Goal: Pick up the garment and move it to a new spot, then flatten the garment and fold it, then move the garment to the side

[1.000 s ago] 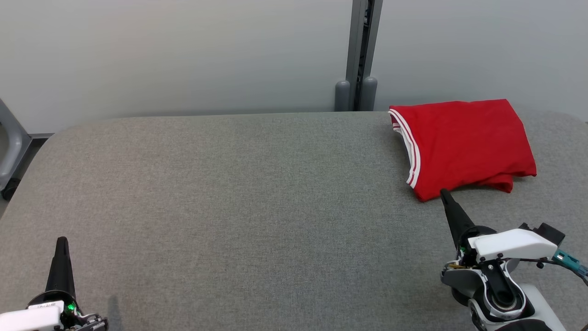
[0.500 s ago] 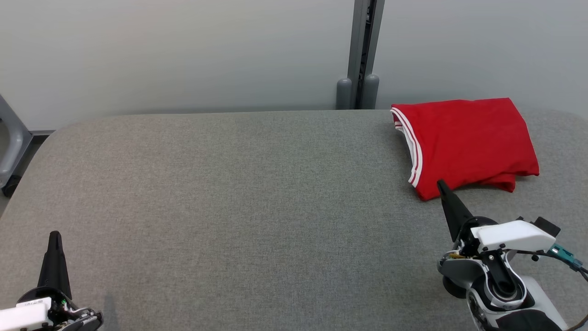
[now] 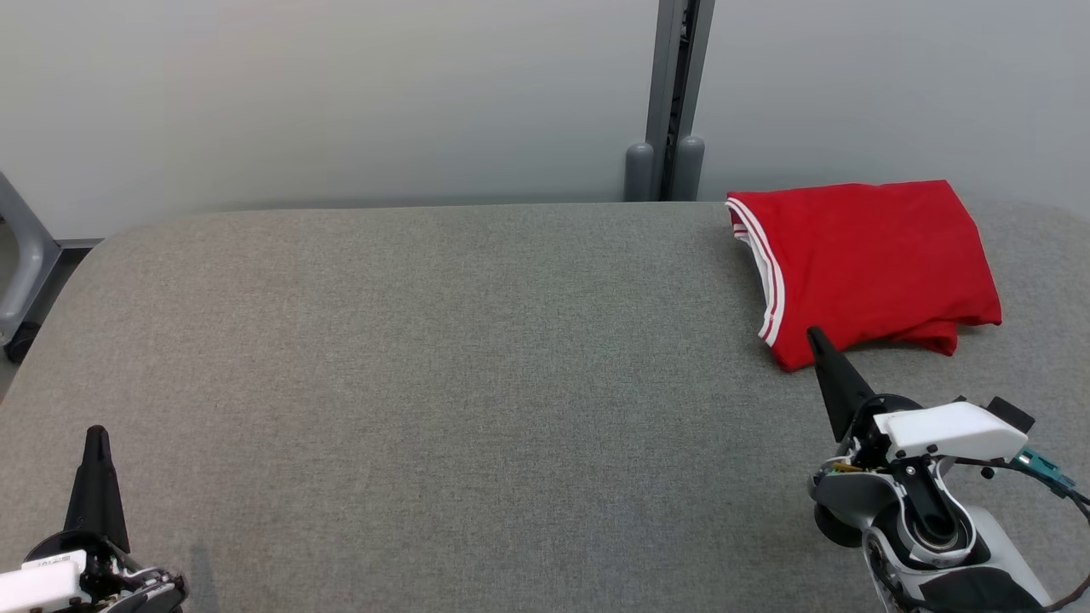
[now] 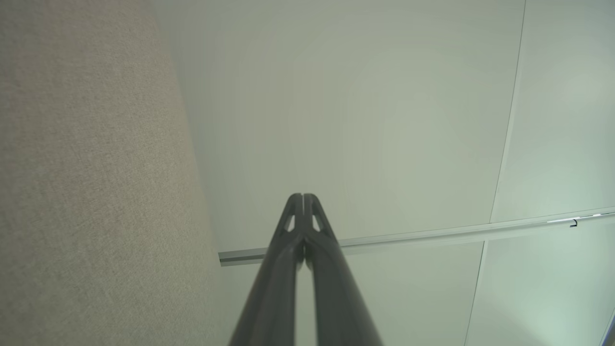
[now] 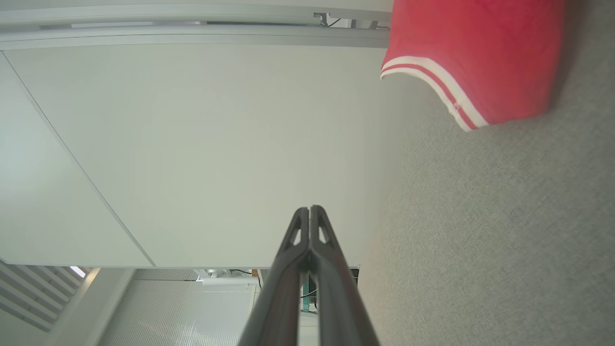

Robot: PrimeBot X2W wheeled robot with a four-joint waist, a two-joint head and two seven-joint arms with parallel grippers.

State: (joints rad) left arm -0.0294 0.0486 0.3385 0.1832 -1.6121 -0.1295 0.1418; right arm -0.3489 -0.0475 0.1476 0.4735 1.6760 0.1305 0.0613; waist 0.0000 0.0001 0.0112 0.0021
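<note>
One folded red garment (image 3: pixel 877 264) lies unmoved at two o'clock on the grey table (image 3: pixel 477 358), with the right gripper (image 3: pixel 816 336) at four o'clock, tip now slightly nearer its corner, and the left gripper (image 3: pixel 96 432) at seven, both pinched shut and empty: task likely finished.

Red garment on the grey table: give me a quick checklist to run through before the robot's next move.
1. Garment folded, lying far right on the table: ok.
2. Garment wholly on the table at its far edge: cannot tell.
3. Right gripper fingers shut, holding nothing: ok.
4. Right gripper apart from the garment, judging by the right wrist view: ok.
5. Left gripper fingers shut, holding nothing, at the near left: ok.
</note>
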